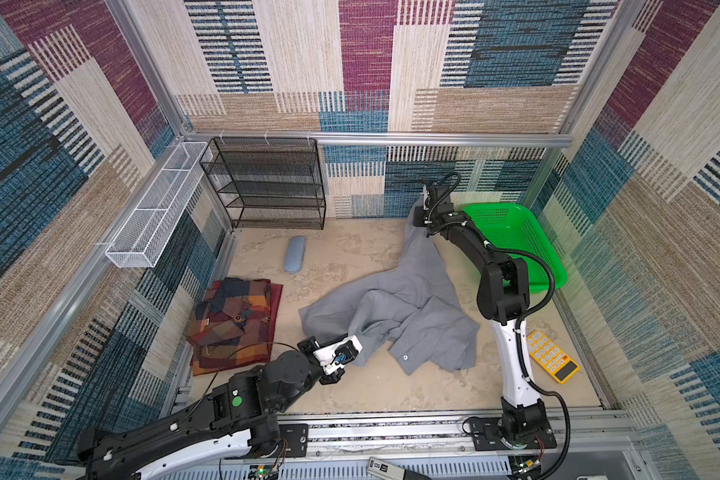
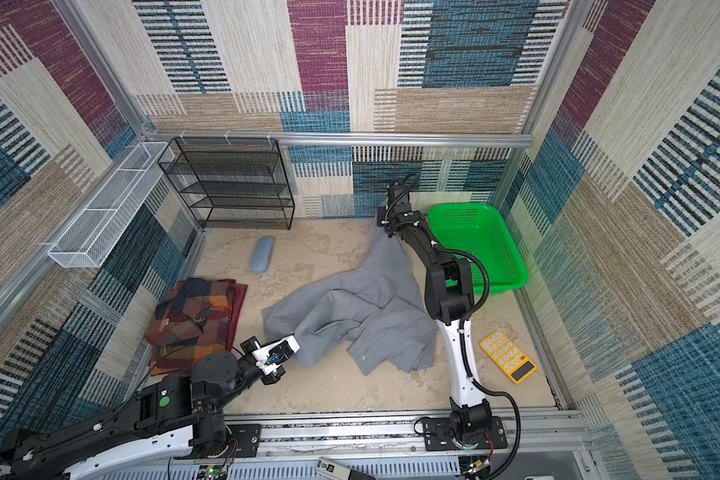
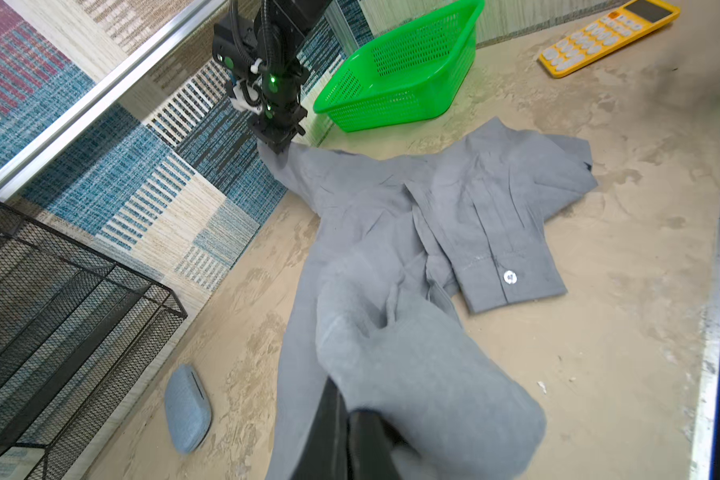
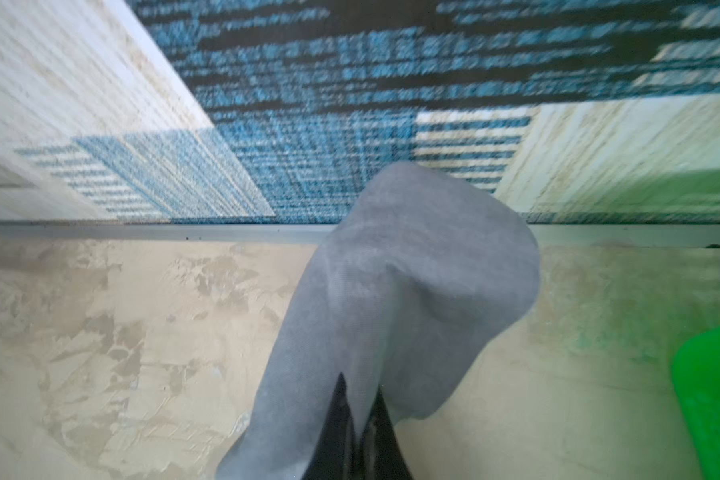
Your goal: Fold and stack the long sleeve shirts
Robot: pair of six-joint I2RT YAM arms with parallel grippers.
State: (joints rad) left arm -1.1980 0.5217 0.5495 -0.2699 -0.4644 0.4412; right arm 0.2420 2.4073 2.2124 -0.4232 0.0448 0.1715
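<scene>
Plaid shirt (image 1: 233, 324) lies folded at the left side of the table (image 1: 371, 386), so that one is done, but the grey shirt (image 1: 412, 303) lies rumpled in the middle, its near end pinched by the left gripper (image 3: 348, 411) and its far end by the right gripper (image 4: 358, 386), not yet folded or stacked.

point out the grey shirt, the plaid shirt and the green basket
grey shirt (image 1: 395, 307), in a top view, on its crumpled middle
plaid shirt (image 1: 233, 324), in a top view, by its collar
green basket (image 1: 495, 205), in a top view, on its far rim
</scene>
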